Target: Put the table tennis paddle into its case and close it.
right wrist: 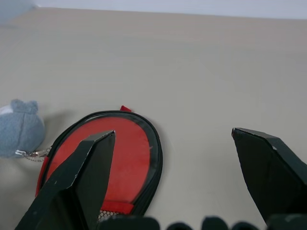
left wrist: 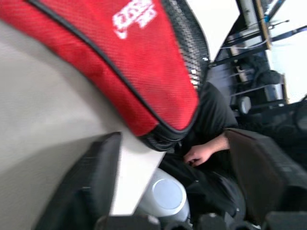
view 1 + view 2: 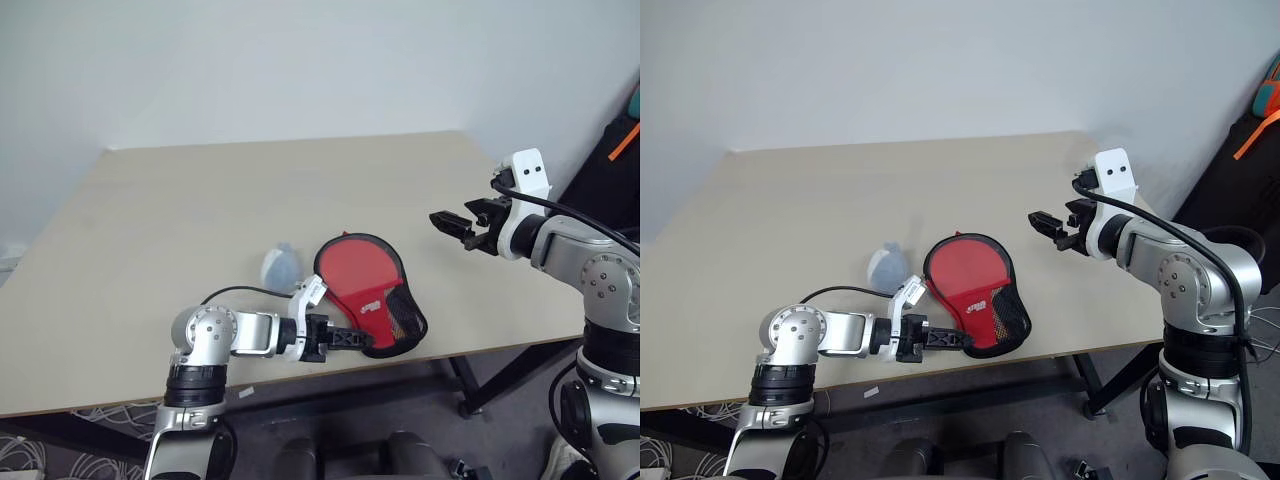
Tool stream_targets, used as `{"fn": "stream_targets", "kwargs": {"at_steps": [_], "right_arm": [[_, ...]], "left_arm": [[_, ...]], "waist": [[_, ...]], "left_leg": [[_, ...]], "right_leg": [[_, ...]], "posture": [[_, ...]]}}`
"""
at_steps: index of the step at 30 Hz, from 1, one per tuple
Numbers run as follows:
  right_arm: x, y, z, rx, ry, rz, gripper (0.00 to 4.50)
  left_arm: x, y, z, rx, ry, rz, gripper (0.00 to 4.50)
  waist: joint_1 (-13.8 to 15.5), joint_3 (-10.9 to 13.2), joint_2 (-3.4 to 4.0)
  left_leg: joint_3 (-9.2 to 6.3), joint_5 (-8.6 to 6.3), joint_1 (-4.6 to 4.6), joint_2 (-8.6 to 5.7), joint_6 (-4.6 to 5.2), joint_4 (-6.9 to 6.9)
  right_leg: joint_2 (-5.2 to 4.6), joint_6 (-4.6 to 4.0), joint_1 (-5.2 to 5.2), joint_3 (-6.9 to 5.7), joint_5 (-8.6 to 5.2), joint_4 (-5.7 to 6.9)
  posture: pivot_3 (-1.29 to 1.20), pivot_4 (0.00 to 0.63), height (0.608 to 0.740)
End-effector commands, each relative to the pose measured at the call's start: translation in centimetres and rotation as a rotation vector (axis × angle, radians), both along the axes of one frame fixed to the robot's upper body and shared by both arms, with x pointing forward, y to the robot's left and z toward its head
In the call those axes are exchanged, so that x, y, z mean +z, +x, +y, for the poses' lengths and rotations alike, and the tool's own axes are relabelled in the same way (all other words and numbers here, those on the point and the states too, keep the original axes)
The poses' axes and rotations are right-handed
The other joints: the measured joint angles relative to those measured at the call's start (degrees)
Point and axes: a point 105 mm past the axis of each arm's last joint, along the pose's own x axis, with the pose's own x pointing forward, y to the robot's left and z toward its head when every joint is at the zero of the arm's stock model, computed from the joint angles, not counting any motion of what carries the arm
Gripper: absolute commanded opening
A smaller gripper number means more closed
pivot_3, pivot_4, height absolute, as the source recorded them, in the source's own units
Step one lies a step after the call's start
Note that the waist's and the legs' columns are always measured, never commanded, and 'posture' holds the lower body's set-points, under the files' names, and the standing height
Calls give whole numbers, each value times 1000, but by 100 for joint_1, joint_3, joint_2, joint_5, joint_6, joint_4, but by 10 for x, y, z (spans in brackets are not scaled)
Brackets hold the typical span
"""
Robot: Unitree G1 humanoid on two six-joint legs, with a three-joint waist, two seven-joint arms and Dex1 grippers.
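The case (image 3: 365, 290) lies with its narrow handle end right before the left gripper (image 3: 343, 338), jaws spread, long axis running away; the right gripper (image 3: 450, 223), also spread, hovers well apart.

Head cameras look down over the table (image 3: 200, 220); both wrist cameras closely share the case (image 1: 124, 158).

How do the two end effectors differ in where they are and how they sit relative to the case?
The left end effector sits low at the table's near edge, by the narrow end of the case. The right end effector hangs above the table, apart from the case. Both are open and hold nothing.
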Motion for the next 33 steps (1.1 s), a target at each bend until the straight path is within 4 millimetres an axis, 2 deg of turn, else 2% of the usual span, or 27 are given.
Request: {"fn": "stream_targets", "kwargs": {"at_steps": [1,9,21,31,33], "right_arm": [[15,-1,1,-1,7,-66,4234],[15,-2,2,-3,6,-65,4234],[12,-6,5,-4,4,-59,4234],[12,-4,9,8,8,-57,4234],[12,-4,10,12,9,-57,4234]], "left_arm": [[-17,9,29,129,106,52,3891],[-18,19,8,198,24,110,3891],[-15,22,-20,211,-31,148,3891],[-21,19,-16,206,16,166,3891],[-24,18,-14,201,29,171,3449]], "waist": [[-1,0,0],[59,-2,3],[59,-4,4],[48,-4,4],[43,-4,4]], "left_leg": [[0,0,0,0,0,0],[-10,5,-1,-17,6,11],[-23,11,-5,-35,6,13],[-22,10,-6,-39,6,10],[-21,10,-6,-39,6,8]], "right_leg": [[0,0,0,0,0,0],[-10,1,15,-3,0,-3],[-19,3,25,-1,0,-7],[-23,4,23,0,0,-12],[-22,4,21,0,0,-12]], "posture": [[0,0,740],[0,0,740],[0,0,740],[0,0,740],[0,0,740]]}}
